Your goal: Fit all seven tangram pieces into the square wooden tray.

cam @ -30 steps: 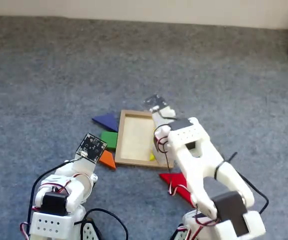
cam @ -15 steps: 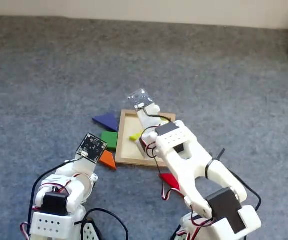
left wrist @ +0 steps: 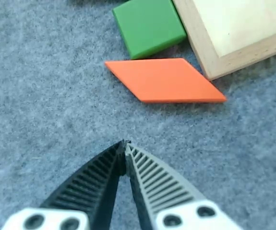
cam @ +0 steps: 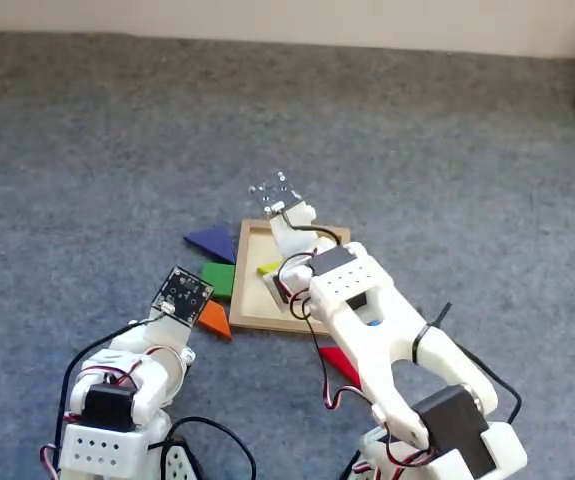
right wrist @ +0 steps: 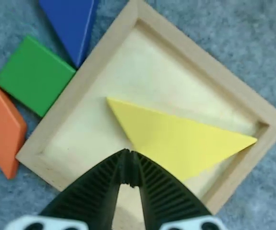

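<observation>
Yellow triangle (right wrist: 186, 139), flat, is in tray, right gripper (right wrist: 128, 167) closed beside it; left gripper (left wrist: 124, 146) closed.

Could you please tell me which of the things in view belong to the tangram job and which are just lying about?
Belong to the job: wooden tray; yellow triangle, inside the tray; blue triangle; green square; orange parallelogram; red piece, on the carpet.

Just there: grey carpet; pale wall at the far edge.
</observation>
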